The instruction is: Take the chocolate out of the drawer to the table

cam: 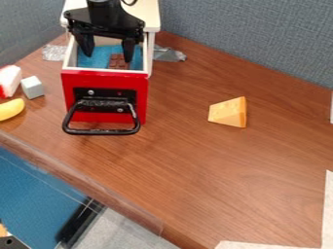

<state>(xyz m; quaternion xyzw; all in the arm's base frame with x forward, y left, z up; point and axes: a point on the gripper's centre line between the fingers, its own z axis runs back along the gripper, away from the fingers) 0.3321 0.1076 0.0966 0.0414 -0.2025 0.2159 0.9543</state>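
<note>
Chocolate bar (119,62) in the open red drawer (69,83), gripper (108,56) spread above it.
The bar lies on the blue drawer floor (101,57), close to the front wall — its side edges run roughly front to back, toward the black handle (101,132), though which axis is longer I cannot tell. The fingers stand well apart — one toward each side of the drawer.

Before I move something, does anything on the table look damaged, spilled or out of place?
Nothing looks spilled or broken. Only the wrinkled silvery strips beside the open, red-fronted white drawer look untidy, because they do not lie smooth.
</note>
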